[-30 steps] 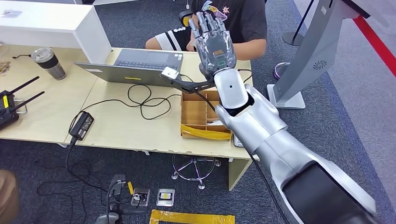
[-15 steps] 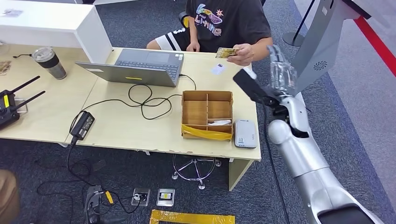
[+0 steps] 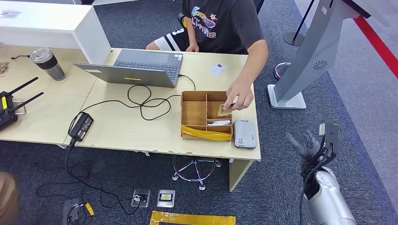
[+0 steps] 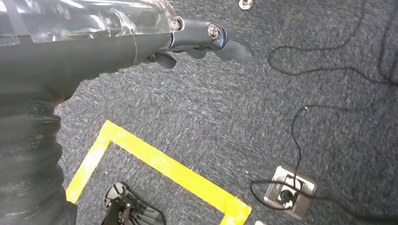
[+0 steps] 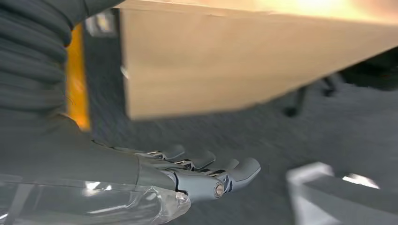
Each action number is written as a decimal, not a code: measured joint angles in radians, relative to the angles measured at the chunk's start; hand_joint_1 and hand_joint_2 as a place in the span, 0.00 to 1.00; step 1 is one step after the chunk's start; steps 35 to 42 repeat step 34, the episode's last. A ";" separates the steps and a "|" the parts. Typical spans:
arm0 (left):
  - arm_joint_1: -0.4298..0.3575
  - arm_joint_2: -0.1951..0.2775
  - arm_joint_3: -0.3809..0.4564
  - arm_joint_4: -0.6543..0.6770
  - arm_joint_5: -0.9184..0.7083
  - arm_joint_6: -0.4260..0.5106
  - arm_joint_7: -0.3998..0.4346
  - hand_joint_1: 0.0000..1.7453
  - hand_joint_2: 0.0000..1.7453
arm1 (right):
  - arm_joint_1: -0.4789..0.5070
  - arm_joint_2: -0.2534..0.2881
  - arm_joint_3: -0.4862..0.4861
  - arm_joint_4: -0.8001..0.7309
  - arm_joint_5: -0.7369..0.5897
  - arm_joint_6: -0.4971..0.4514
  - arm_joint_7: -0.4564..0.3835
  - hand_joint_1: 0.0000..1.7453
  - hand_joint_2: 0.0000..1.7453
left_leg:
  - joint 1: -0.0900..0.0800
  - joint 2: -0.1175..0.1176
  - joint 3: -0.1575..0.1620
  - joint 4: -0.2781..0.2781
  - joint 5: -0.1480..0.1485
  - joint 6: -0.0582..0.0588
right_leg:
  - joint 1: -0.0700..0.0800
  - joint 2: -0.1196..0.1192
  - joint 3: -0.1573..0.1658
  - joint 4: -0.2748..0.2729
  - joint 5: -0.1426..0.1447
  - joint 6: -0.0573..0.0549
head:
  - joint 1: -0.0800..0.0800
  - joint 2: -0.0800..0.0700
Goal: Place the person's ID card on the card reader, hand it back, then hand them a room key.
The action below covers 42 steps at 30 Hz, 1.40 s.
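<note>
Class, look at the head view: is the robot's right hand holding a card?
No: the right hand hangs beside the desk holding nothing; the person's hand holds the card.

Pale wood table (image 3: pixel 141 131), brown divided box (image 3: pixel 195 112) with yellow tape, grey card reader (image 3: pixel 245 133), speckled dark-grey carpet (image 4: pixel 234 117)

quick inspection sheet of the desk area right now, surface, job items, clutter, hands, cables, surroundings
surface: pale wooden desk, crowded
job's things: card reader beside wooden tray; a person's hand puts a card into the tray; white card on desk
clutter: laptop, tumbler, radio unit
hands: right hand low beside the desk, holding nothing; left hand over carpet, holding nothing
cables: black cable, power brick
surroundings: grey stand, yellow floor tape
</note>
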 joint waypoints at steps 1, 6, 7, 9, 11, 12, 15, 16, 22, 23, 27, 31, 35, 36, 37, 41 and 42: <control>0.001 0.001 0.000 0.000 0.004 -0.002 0.000 0.00 1.00 | 0.016 0.004 -0.012 0.023 -0.036 0.023 0.019 0.00 1.00 | 0.000 0.000 0.000 0.000 0.000 0.000 | 0.000 0.000 0.000 0.000 0.000 0.000 | 0.000 0.000; 0.001 0.006 0.000 0.000 0.002 -0.020 0.000 0.00 1.00 | 0.098 0.046 -0.039 0.124 -0.090 0.102 0.085 0.00 1.00 | 0.000 -0.001 -0.001 0.000 0.000 0.000 | 0.000 -0.001 0.000 0.000 0.000 0.000 | 0.000 0.000; 0.001 0.006 0.000 0.000 -0.003 -0.020 0.000 0.00 1.00 | 0.111 0.056 -0.039 0.140 -0.088 0.105 0.089 0.00 1.00 | 0.000 -0.001 -0.001 0.000 0.000 0.000 | 0.000 0.000 0.000 0.000 0.000 0.000 | 0.000 0.000; -0.001 0.006 -0.001 0.001 -0.013 -0.019 0.002 0.00 1.00 | 0.133 0.076 -0.041 0.170 -0.083 0.108 0.100 0.00 1.00 | 0.000 0.000 0.000 0.000 0.000 0.000 | 0.000 0.000 0.000 0.000 0.000 0.000 | 0.000 0.000; -0.002 0.006 -0.001 0.001 -0.020 -0.026 0.012 0.00 1.00 | 0.150 0.092 -0.041 0.194 -0.070 0.105 0.113 0.00 1.00 | 0.000 -0.001 0.000 0.000 0.000 0.000 | 0.000 0.000 0.000 0.000 0.000 0.000 | 0.000 0.000; -0.003 0.007 -0.001 0.001 -0.025 -0.036 0.023 0.00 1.00 | 0.157 0.099 -0.040 0.203 -0.060 0.103 0.119 0.00 1.00 | 0.000 -0.001 0.000 0.000 0.000 0.000 | 0.000 0.000 0.000 0.000 0.000 0.000 | 0.000 0.000; -0.008 0.009 -0.001 0.001 -0.047 -0.082 0.069 0.00 1.00 | 0.170 0.116 -0.037 0.229 -0.044 0.117 0.164 0.00 1.00 | 0.000 0.000 0.000 0.000 0.000 0.000 | 0.000 0.000 0.000 0.000 0.000 0.000 | 0.000 0.000; -0.011 0.010 -0.001 0.001 -0.055 -0.093 0.083 0.00 1.00 | 0.173 0.120 -0.036 0.238 -0.047 0.126 0.184 0.00 1.00 | 0.000 0.000 0.000 0.000 0.000 0.000 | 0.000 0.000 0.000 0.000 0.000 0.000 | 0.000 0.000; -0.020 0.015 -0.001 0.001 -0.076 -0.099 0.131 0.00 1.00 | 0.178 0.128 -0.035 0.275 -0.119 0.154 0.239 0.00 1.00 | 0.000 0.000 0.000 0.000 0.000 0.000 | 0.000 0.000 0.000 0.000 0.000 0.000 | 0.000 0.000; -0.021 0.016 -0.001 0.001 -0.076 -0.104 0.135 0.00 1.00 | 0.179 0.128 -0.035 0.278 -0.134 0.162 0.240 0.00 1.00 | 0.000 0.000 0.000 0.000 0.000 0.000 | 0.000 0.000 0.000 0.000 0.000 0.000 | 0.000 0.000; -0.021 0.021 -0.001 0.001 -0.080 -0.112 0.157 0.00 1.00 | 0.181 0.130 -0.035 0.292 -0.186 0.193 0.242 0.00 1.00 | 0.000 0.000 0.000 0.000 0.000 0.000 | 0.000 0.001 0.000 0.000 0.000 0.000 | 0.000 0.000; -0.021 0.030 -0.001 0.001 -0.056 -0.132 0.184 0.00 1.00 | 0.181 0.132 -0.036 0.305 -0.209 0.204 0.249 0.00 1.00 | 0.000 0.000 0.000 0.000 0.000 0.000 | 0.000 0.001 0.000 0.000 0.000 0.000 | 0.000 0.000; -0.021 0.037 -0.001 0.001 -0.030 -0.173 0.195 0.00 1.00 | 0.181 0.132 -0.036 0.311 -0.219 0.204 0.252 0.00 1.00 | 0.000 0.000 0.000 0.000 0.000 0.000 | 0.000 0.001 0.000 0.000 0.000 0.000 | 0.000 0.000; -0.021 0.037 -0.001 0.001 -0.030 -0.173 0.195 0.00 1.00 | 0.181 0.132 -0.036 0.311 -0.219 0.204 0.252 0.00 1.00 | 0.000 0.000 0.000 0.000 0.000 0.000 | 0.000 0.001 0.000 0.000 0.000 0.000 | 0.000 0.000; -0.021 0.037 -0.001 0.001 -0.030 -0.173 0.195 0.00 1.00 | 0.181 0.132 -0.036 0.311 -0.219 0.204 0.252 0.00 1.00 | 0.000 0.000 0.000 0.000 0.000 0.000 | 0.000 0.001 0.000 0.000 0.000 0.000 | 0.000 0.000; -0.021 0.037 -0.001 0.001 -0.030 -0.173 0.195 0.00 1.00 | 0.181 0.132 -0.036 0.311 -0.219 0.204 0.252 0.00 1.00 | 0.000 0.000 0.000 0.000 0.000 0.000 | 0.000 0.001 0.000 0.000 0.000 0.000 | 0.000 0.000; -0.021 0.037 -0.001 0.001 -0.030 -0.173 0.195 0.00 1.00 | 0.181 0.132 -0.036 0.311 -0.219 0.204 0.252 0.00 1.00 | 0.000 0.000 0.000 0.000 0.000 0.000 | 0.000 0.001 0.000 0.000 0.000 0.000 | 0.000 0.000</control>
